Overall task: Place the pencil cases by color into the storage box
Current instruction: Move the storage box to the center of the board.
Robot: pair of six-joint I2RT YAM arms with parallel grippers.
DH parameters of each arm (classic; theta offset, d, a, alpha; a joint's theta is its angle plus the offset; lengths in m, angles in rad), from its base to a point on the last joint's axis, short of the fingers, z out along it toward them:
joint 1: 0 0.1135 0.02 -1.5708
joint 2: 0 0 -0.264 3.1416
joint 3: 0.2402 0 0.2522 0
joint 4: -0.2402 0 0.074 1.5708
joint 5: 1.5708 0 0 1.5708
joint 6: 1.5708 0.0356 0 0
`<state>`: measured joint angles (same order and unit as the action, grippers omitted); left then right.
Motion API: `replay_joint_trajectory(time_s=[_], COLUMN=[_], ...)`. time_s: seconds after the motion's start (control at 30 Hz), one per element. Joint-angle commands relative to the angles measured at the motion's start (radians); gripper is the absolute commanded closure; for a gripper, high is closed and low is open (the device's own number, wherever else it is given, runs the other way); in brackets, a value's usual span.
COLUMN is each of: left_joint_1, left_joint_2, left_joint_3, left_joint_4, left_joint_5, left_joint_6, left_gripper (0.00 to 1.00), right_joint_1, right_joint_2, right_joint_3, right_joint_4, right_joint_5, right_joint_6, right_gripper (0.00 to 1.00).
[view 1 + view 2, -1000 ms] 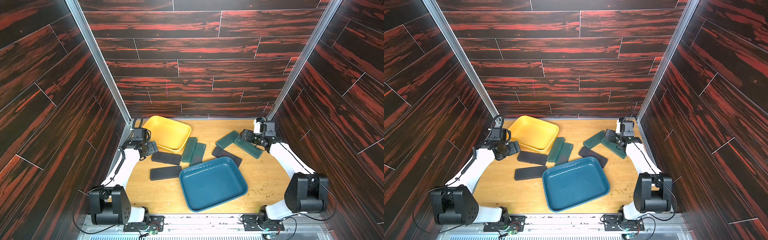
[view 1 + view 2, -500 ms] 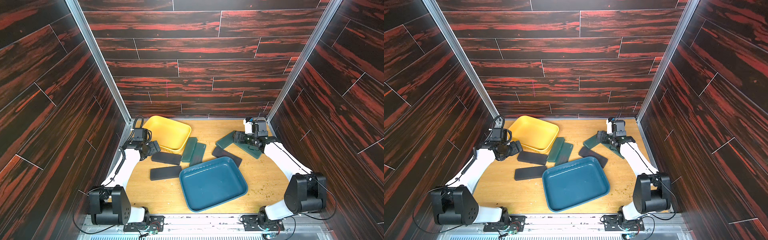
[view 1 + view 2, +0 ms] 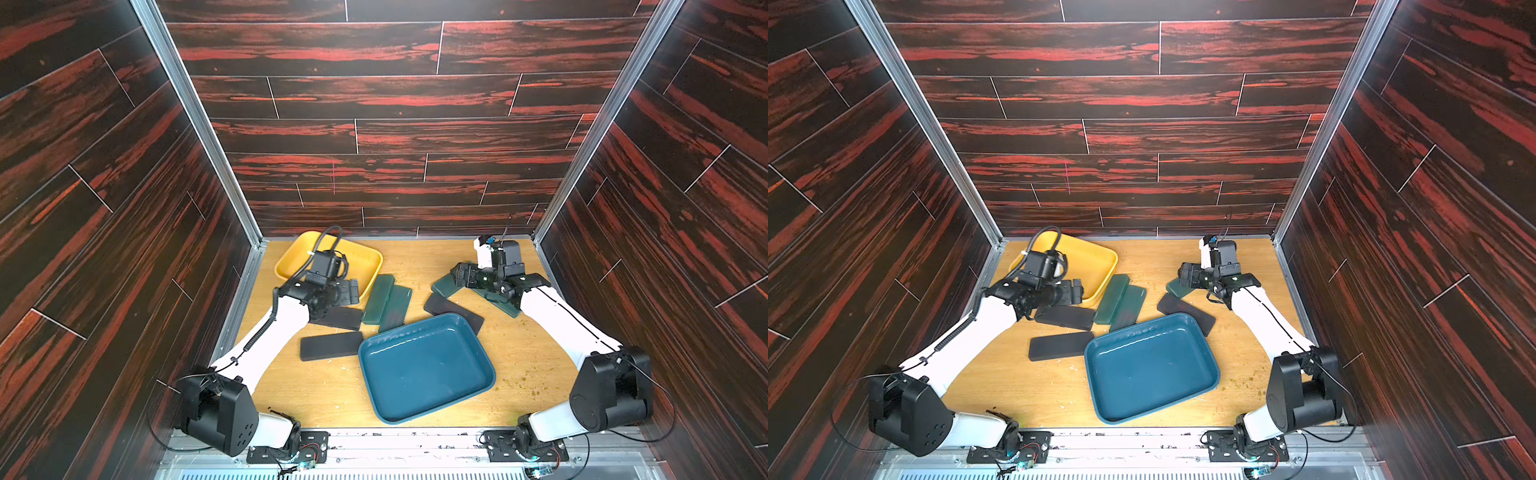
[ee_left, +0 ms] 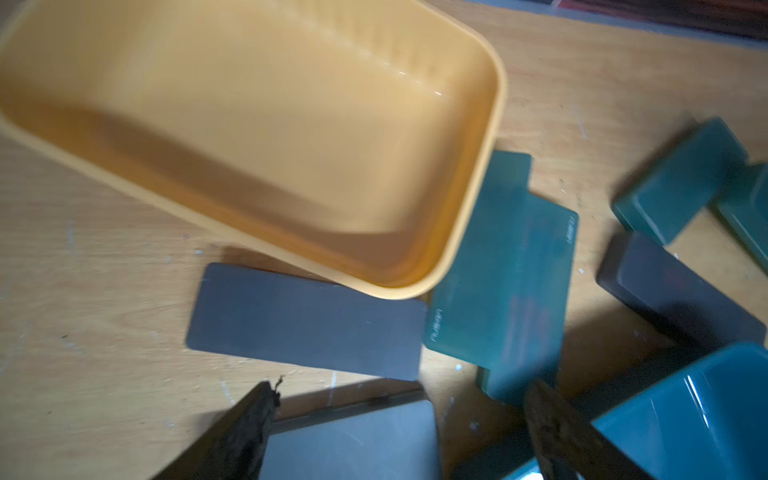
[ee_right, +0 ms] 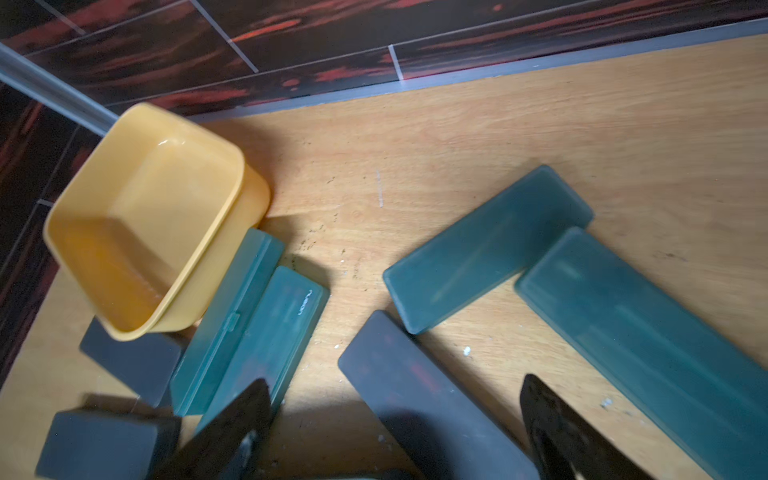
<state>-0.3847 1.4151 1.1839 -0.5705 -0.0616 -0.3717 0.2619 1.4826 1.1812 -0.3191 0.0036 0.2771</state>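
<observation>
Blue tray (image 3: 424, 365): near middle of the table (image 3: 519, 353), holds nothing. Three black pencil cases (image 3: 330, 345) (image 3: 338, 318) (image 3: 453, 312) lie around its far rim. Green pencil cases: a pair (image 3: 386, 299) mid-table beside the yellow tray (image 3: 365, 259) at the far left corner; two (image 5: 486, 245) (image 5: 648, 336) toward the far right edge. Left gripper (image 3: 353, 291) and right gripper (image 3: 459, 274): jaws wide, holding nothing.

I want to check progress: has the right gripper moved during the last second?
Yes. The right gripper has moved away from the right wall toward the table's middle, and now hangs open over the green pencil case beside the black pencil case.
</observation>
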Motion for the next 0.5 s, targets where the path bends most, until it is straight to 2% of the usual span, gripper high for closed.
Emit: replay_joint_trajectory(time_s=[0.0, 0.2, 0.3, 0.47], left_joint_1=[-0.064, -0.185, -0.214, -0.23], left_joint_2=[0.003, 0.012, 0.004, -0.048], left_joint_3=[-0.018, -0.057, -0.07, -0.116], left_joint_4=[0.043, 0.06, 0.05, 0.047], left_joint_5=[-0.048, -0.091, -0.098, -0.098], left_joint_6=[0.019, 0.014, 0.014, -0.016], left_gripper=[0.06, 0.06, 0.05, 0.06], right_joint_1=[-0.001, -0.003, -0.016, -0.073], right_joint_2=[-0.08, -0.101, -0.095, -0.1], right_joint_3=[-0.008, -0.041, -0.053, -0.096], right_joint_4=[-0.067, -0.104, -0.142, -0.131], right_joint_5=[0.092, 0.072, 0.085, 0.015], right_joint_6=[0.033, 0.078, 0.088, 0.136], right_gripper=[0.06, 0.06, 0.06, 0.06])
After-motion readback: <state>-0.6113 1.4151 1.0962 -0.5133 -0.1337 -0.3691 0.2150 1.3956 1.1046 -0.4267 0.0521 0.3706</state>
